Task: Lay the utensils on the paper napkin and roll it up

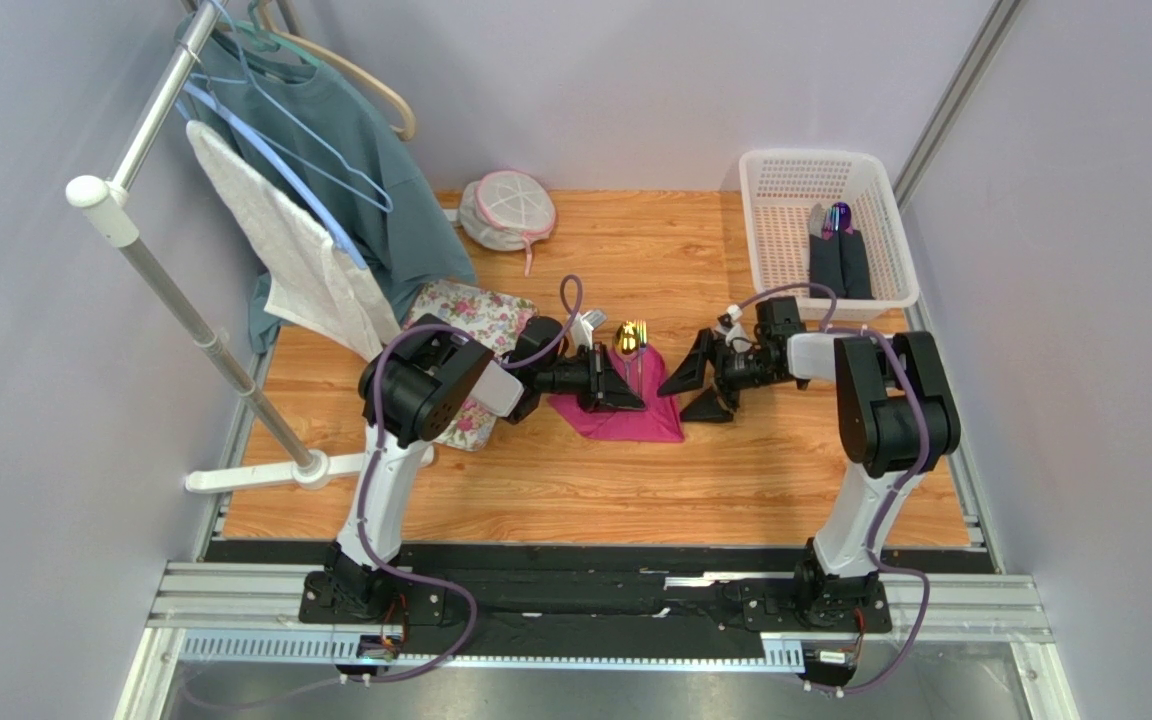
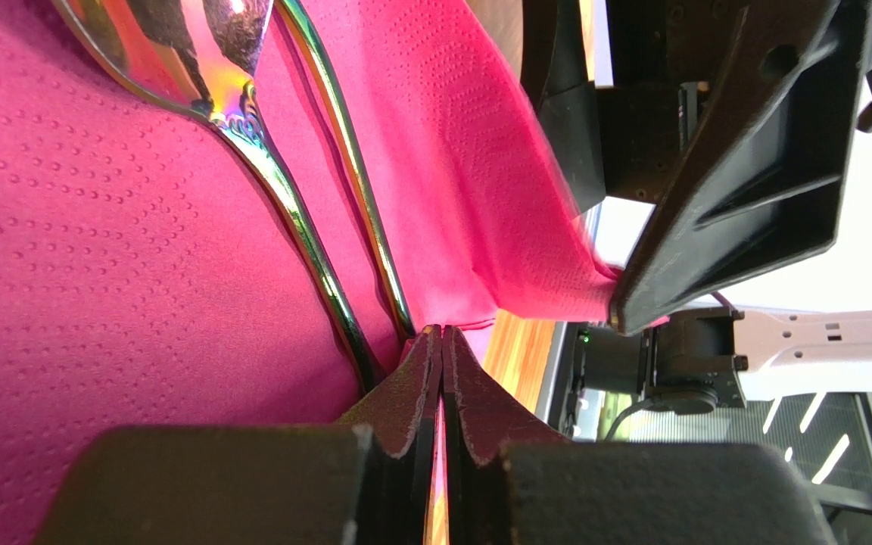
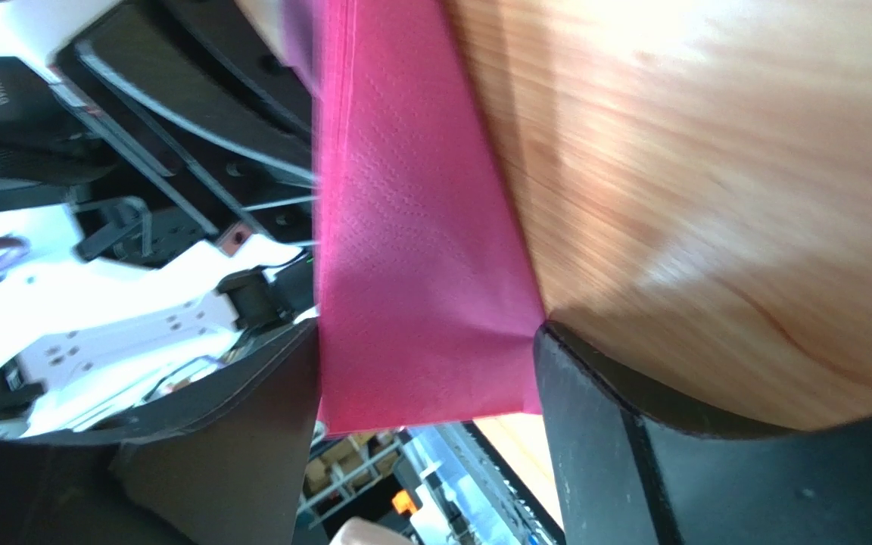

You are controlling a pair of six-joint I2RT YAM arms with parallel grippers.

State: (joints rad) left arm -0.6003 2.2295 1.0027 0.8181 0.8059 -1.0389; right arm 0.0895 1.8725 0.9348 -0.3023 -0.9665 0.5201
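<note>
The magenta paper napkin [image 1: 635, 413] lies mid-table, with the gold fork and spoon [image 1: 630, 336] on it, their heads past its far edge. In the left wrist view the spoon [image 2: 196, 57] and a second gold handle [image 2: 350, 148] lie side by side on the napkin [image 2: 88, 284]. My left gripper [image 2: 443, 335] rests on the napkin beside the handle ends, jaws pressed together where a raised fold of the napkin meets them. My right gripper [image 3: 424, 375] is open at the napkin's right edge [image 3: 407, 261], which spans the gap between its fingers and is lifted off the wood.
A white basket [image 1: 778, 180] at the back right holds dark items with a purple tip [image 1: 838, 240]. A floral cloth [image 1: 470, 315] lies left of the napkin. A clothes rack [image 1: 132, 225] with a shirt and white towel [image 1: 289, 255] stands at left. A round cap [image 1: 507, 207] sits at the back.
</note>
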